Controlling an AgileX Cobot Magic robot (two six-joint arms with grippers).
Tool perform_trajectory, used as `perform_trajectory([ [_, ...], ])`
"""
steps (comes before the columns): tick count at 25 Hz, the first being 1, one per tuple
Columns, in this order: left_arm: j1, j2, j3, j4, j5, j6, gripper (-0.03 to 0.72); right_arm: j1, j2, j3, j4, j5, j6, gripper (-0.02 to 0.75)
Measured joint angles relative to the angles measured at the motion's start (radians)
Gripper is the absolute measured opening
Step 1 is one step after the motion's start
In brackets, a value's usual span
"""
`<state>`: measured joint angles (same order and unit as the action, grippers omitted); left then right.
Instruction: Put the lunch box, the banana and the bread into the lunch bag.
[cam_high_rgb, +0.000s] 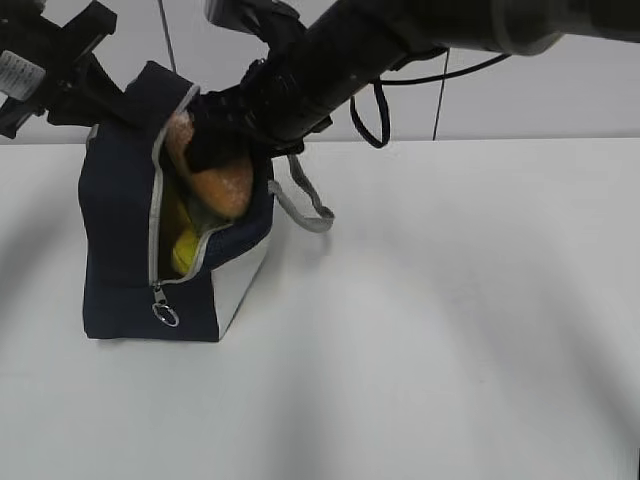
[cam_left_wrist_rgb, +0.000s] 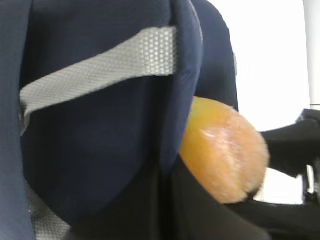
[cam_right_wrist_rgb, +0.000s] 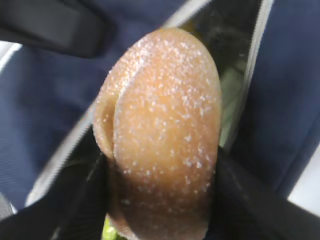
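Lunch bag (cam_high_rgb: 130, 260) stands near left edge of white bench (cam_high_rgb: 450, 320), zipper mouth gaping toward camera; wide bare bench to right and front. Right claw (cam_high_rgb: 215, 150) clamped on bread (cam_high_rgb: 225, 185), fingers (cam_right_wrist_rgb: 240, 200) pressing both sides, roll halfway into mouth. Banana (cam_high_rgb: 185, 250) yellow inside, below bread. Left claw (cam_high_rgb: 110, 105) at bag's top rear corner; shut on the fabric.

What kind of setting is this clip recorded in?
Probably a lab or test bench, not a kitchen: a bare white table, a plain pale wall with cables behind, and only the lunch bag with the bread.
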<state>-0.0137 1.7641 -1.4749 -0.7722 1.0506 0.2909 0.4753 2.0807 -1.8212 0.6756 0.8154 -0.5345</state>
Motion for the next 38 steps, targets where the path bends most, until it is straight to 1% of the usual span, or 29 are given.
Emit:
perform_trajectory([
  [3,0.000,0.000,0.000,0.000,0.004,0.000,-0.003,0.000,0.031,0.000,0.004,-0.016,0.000,0.480],
  [7,0.000,0.000,0.000,-0.001,0.013,0.000,-0.003,0.000,0.050,0.000,0.068,-0.073,-0.047,0.566],
  [9,0.000,0.000,0.000,-0.001,0.014,0.000,-0.003,0.002,0.052,0.000,0.103,-0.088,-0.098,0.594],
  [13,0.000,0.000,0.000,-0.001,0.018,0.000,-0.003,0.002,0.054,-0.019,0.113,-0.081,-0.133,0.640],
  [18,0.000,0.000,0.000,-0.001,0.020,0.000,-0.003,0.002,0.054,-0.049,0.111,-0.052,-0.153,0.656],
  [22,0.000,0.000,0.000,-0.001,0.022,0.000,-0.003,-0.011,0.054,-0.115,0.065,0.046,-0.121,0.655],
  [26,0.000,0.000,0.000,-0.001,0.023,0.000,-0.003,-0.037,0.054,-0.211,-0.026,0.153,-0.032,0.610],
  [30,0.000,0.000,0.000,-0.001,0.024,0.000,-0.003,-0.048,0.054,-0.290,-0.207,0.260,0.093,0.519],
  [33,0.000,0.000,0.000,-0.001,0.024,0.000,-0.003,-0.048,0.054,-0.297,-0.295,0.340,0.151,0.449],
  [35,0.000,0.000,0.000,-0.001,0.024,0.000,-0.003,-0.048,0.056,-0.297,-0.318,0.367,0.175,0.415],
  [38,0.000,0.000,0.000,-0.001,0.024,0.000,-0.003,-0.048,0.066,-0.299,-0.322,0.374,0.215,0.382],
])
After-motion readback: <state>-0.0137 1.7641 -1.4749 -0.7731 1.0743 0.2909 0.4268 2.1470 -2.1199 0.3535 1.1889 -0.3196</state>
